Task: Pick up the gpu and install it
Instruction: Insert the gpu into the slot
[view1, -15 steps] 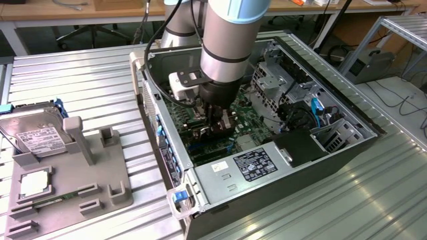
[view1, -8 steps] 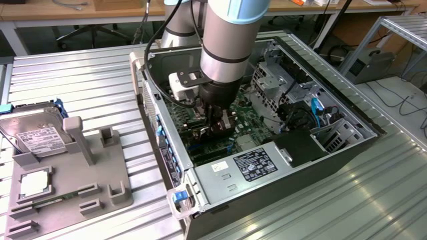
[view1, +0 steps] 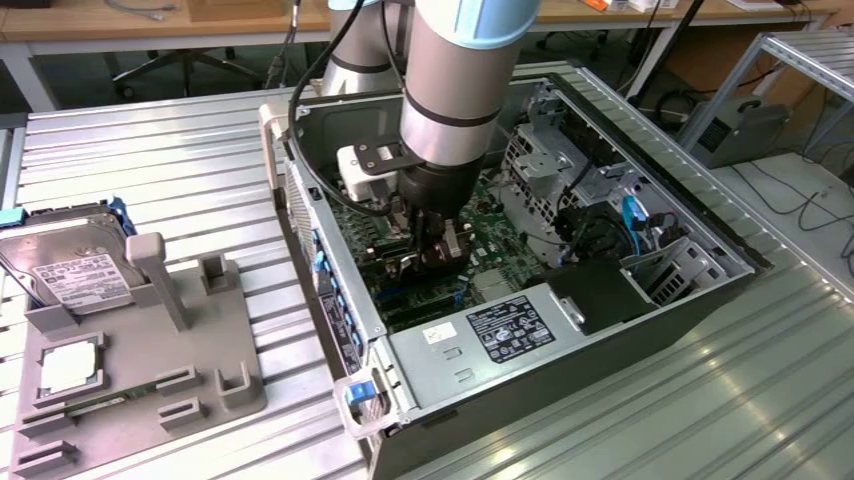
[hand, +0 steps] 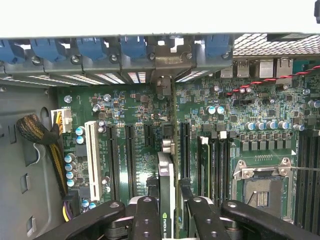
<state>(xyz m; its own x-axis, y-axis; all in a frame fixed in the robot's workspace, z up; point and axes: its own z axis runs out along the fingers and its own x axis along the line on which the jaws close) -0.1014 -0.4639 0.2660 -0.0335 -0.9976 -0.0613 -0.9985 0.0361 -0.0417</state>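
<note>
Silver arm (view1: 451, 100), pale-blue joint cap, black screwed fingers (hand: 145, 220).

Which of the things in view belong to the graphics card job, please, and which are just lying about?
Part of the job:
- graphics card, held edge-on in the gripper, jaws shut on it
- computer case, open, with the arm reaching in
- motherboard with its long slots

Just lying about:
- hard drive on the grey holder
- metal table
</note>
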